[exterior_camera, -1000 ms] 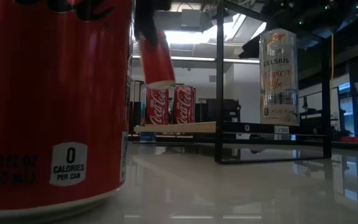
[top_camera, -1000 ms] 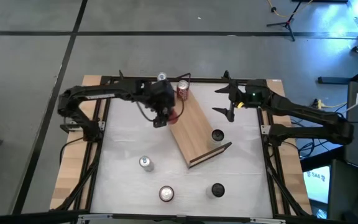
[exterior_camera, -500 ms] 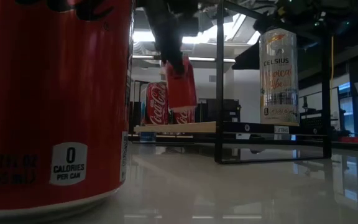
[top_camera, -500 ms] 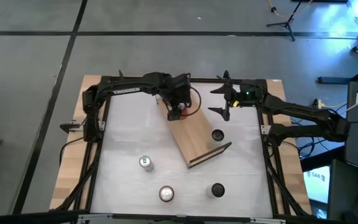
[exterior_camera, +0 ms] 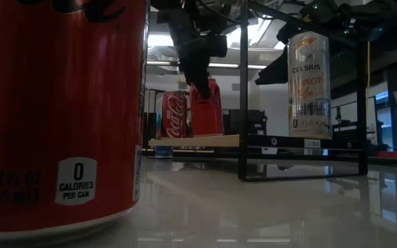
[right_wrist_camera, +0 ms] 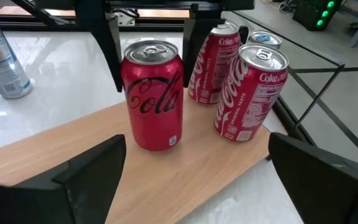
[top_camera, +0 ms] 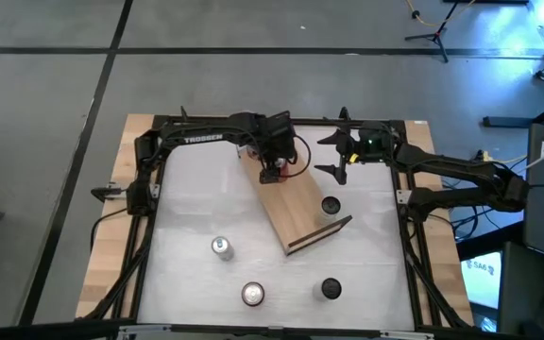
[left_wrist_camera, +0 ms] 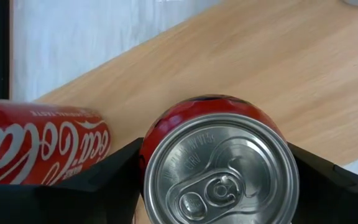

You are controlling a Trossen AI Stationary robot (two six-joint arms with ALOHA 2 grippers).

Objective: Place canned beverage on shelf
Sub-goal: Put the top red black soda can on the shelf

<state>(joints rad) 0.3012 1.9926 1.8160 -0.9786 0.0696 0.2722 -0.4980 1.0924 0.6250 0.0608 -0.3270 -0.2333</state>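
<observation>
Red cola can (right_wrist_camera: 152, 94) stands upright on the shelf (top_camera: 298, 203) at its far end, between the left tool's (top_camera: 272, 168) fingers. Two more red cans (right_wrist_camera: 250, 90) stand beside it. Right tool (top_camera: 340, 156) hovers nearby, spread wide. Four cans dot the tabletop (top_camera: 196, 203).

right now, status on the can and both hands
Left hand opening around red can, can standing on shelf. Right hand open, hovering beside the shelf's far end. Two more cola cans close beside the drop spot.
</observation>
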